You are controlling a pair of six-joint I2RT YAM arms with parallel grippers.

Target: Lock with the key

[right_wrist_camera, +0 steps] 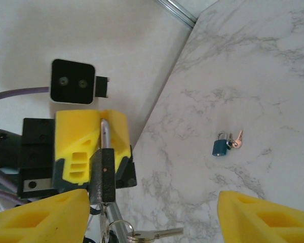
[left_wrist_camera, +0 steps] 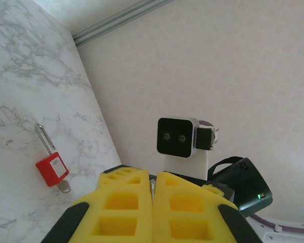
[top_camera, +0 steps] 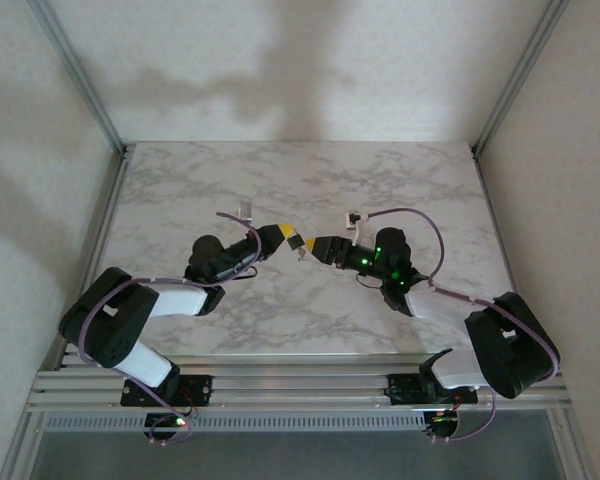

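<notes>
Above the middle of the bench, I see the left fingers clamped on the shackle of the black padlock, its keys hanging under it and partly cut off by the frame edge. The 2 right fingers stand wide apart on either side of it, with only their tips showing. From overhead the lock is just a speck.

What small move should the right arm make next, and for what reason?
Probably ease the right gripper toward the keys and close on one. The left gripper is shut on the black padlock, the keys hang on a ring under its body, and the right fingers stand open, not yet touching them.
</notes>
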